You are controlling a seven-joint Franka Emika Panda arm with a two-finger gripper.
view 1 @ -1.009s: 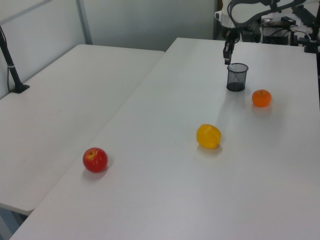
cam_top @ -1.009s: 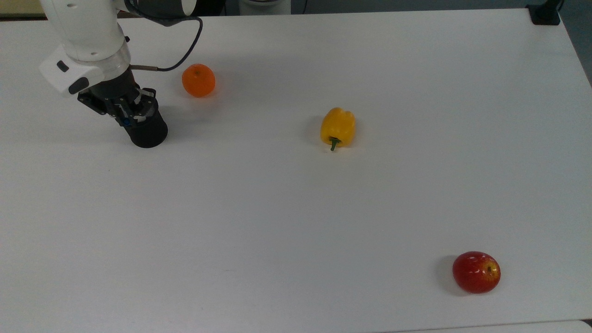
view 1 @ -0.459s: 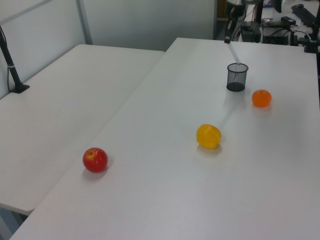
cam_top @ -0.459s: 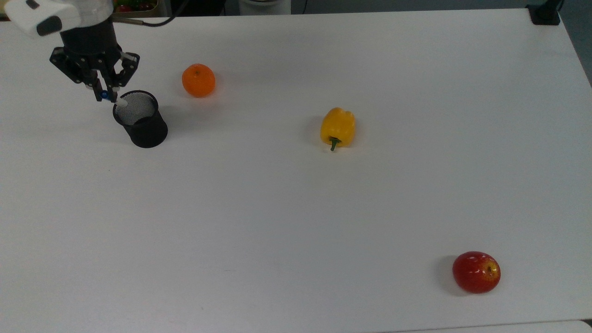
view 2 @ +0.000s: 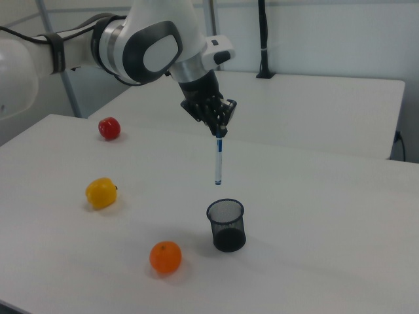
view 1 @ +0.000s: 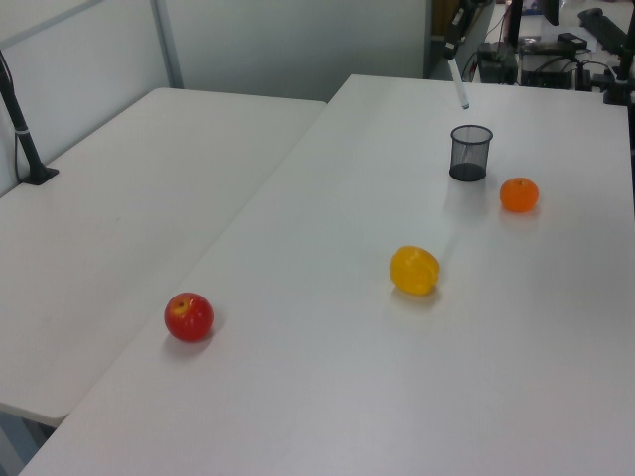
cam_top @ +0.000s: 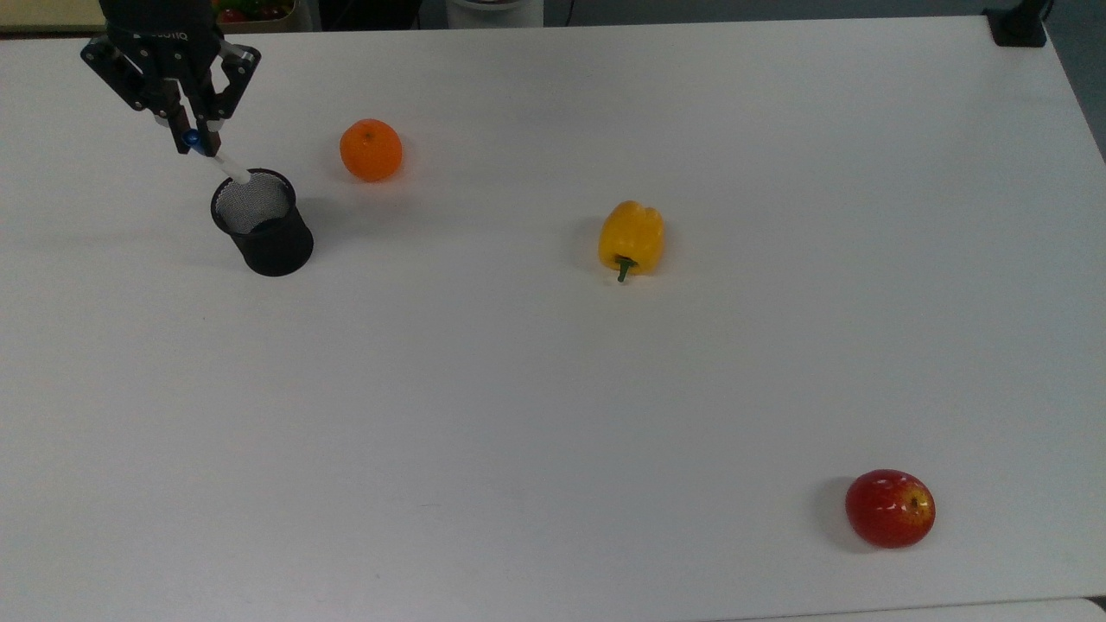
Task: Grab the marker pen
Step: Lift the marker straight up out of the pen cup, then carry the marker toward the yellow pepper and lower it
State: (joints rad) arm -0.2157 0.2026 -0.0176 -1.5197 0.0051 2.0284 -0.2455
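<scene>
White tabletop (cam_top: pixel 553 389) carries, nearest in the top view, a red apple (cam_top: pixel 890 508), then a yellow bell pepper (cam_top: pixel 632 237), a round orange (cam_top: pixel 371 149) and a black mesh pen cup (cam_top: pixel 261 221). Above the cup, the black two-finger gripper (cam_top: pixel 192 138) is clamped on the slim white-barrelled marker pen (view 2: pixel 218 161), which hangs clear of the rim.
</scene>
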